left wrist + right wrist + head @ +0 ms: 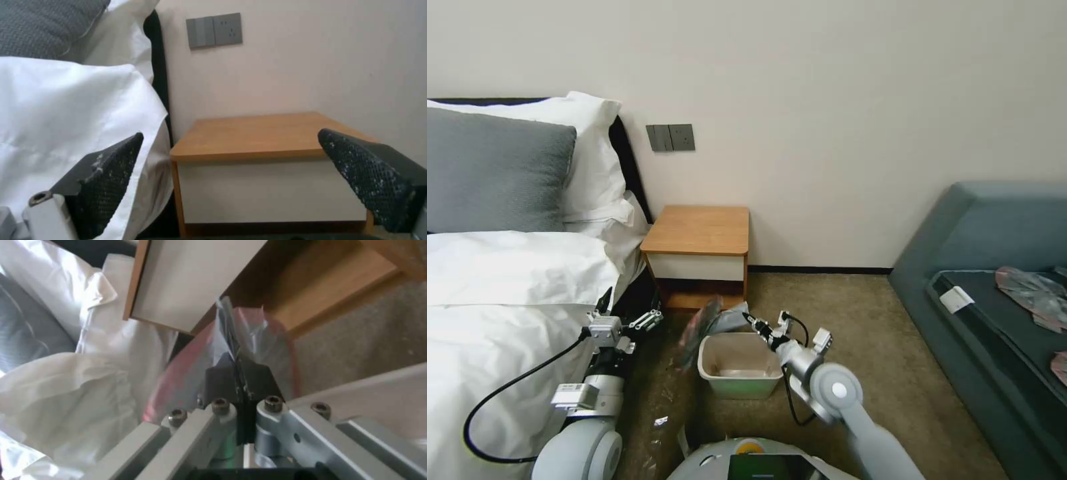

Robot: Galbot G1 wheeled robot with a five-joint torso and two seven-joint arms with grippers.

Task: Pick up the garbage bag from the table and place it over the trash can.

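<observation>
The garbage bag (710, 322), translucent grey with a pink-red rim, hangs just above the far left corner of the trash can (739, 366), a pale green bin with a cream inside on the carpet. My right gripper (749, 319) is shut on the bag's edge; the right wrist view has the pinched plastic (249, 336) fanning out past the closed fingertips (222, 373). The table (699, 230), a wooden bedside cabinet with a white drawer front, stands behind the bin with a bare top. My left gripper (627, 310) hangs open beside the bed, its pads (111, 173) facing the table (258, 135).
A bed with white sheets (500, 300) and pillows runs along the left. A grey-blue sofa (994, 280) with plastic pieces on it is at the right. Carpet (840, 313) lies open between bin and sofa. A wall socket panel (670, 137) sits above the table.
</observation>
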